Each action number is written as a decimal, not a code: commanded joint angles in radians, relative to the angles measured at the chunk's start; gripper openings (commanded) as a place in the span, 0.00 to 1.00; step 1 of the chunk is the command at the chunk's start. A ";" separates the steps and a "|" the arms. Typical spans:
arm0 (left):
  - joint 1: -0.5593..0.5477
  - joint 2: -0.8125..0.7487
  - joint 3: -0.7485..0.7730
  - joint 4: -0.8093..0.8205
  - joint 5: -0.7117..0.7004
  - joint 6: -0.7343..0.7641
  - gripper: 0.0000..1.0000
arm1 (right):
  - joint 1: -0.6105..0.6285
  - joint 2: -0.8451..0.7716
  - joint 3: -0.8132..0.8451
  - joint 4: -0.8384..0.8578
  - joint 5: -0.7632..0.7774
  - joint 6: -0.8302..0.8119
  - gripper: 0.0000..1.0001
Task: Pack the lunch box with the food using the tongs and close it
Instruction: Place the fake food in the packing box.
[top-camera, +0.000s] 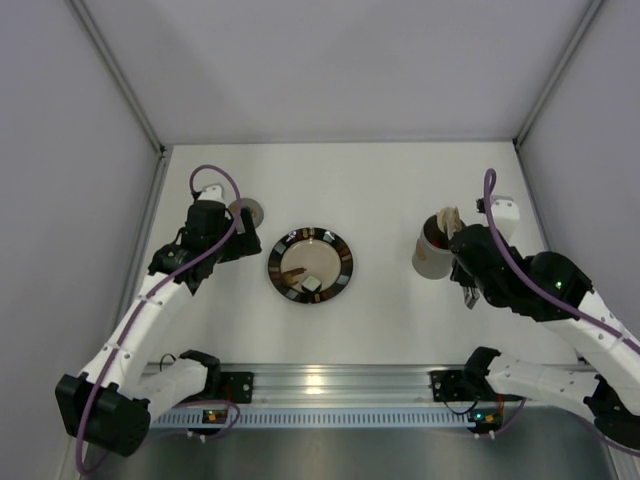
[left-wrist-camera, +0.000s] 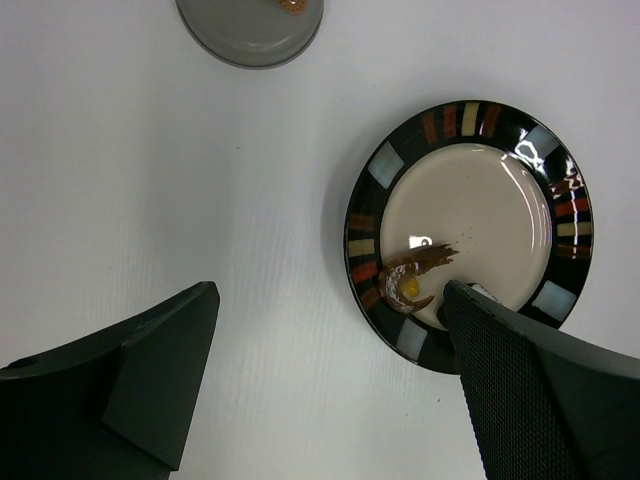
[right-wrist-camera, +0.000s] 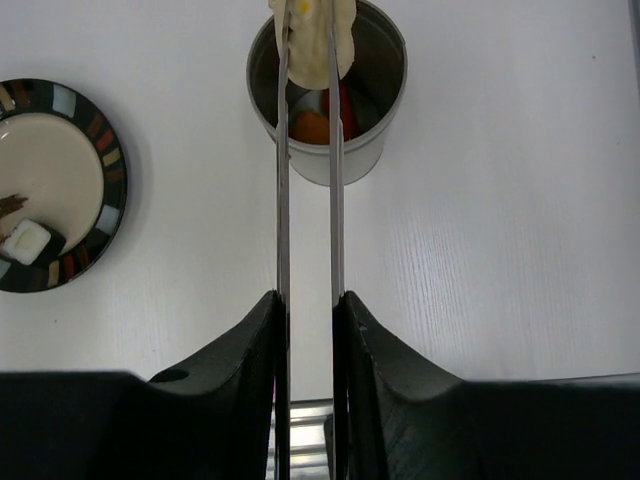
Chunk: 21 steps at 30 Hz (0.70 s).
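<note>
The grey lunch box (right-wrist-camera: 327, 95) stands open on the table, with orange (right-wrist-camera: 312, 127) and red (right-wrist-camera: 345, 105) food inside. My right gripper (right-wrist-camera: 309, 297) is shut on the silvery tongs (right-wrist-camera: 283, 200). The tongs' tips pinch a cream-white piece (right-wrist-camera: 318, 40) over the lunch box's mouth (top-camera: 432, 258). A brown curled piece (left-wrist-camera: 412, 280) and a white-and-black piece (right-wrist-camera: 26, 241) lie on the plate (left-wrist-camera: 362, 250). My left gripper (left-wrist-camera: 330, 330) hangs open over bare table just left of the plate. The round grey lid (left-wrist-camera: 250, 30) lies beyond it.
The dark-rimmed plate (top-camera: 275, 262) sits mid-table between the arms, with the lid (top-camera: 247, 212) to its upper left. White walls close in the left, right and far sides. A metal rail (top-camera: 320, 385) runs along the near edge.
</note>
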 joint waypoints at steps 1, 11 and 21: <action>0.005 0.001 -0.003 0.049 0.020 0.013 0.99 | -0.011 -0.006 -0.014 -0.095 0.010 0.035 0.23; 0.005 -0.001 -0.003 0.048 0.020 0.013 0.99 | -0.011 -0.005 -0.034 -0.094 0.001 0.031 0.41; 0.005 0.003 -0.003 0.049 0.018 0.014 0.99 | -0.011 0.014 -0.031 -0.083 0.000 0.014 0.52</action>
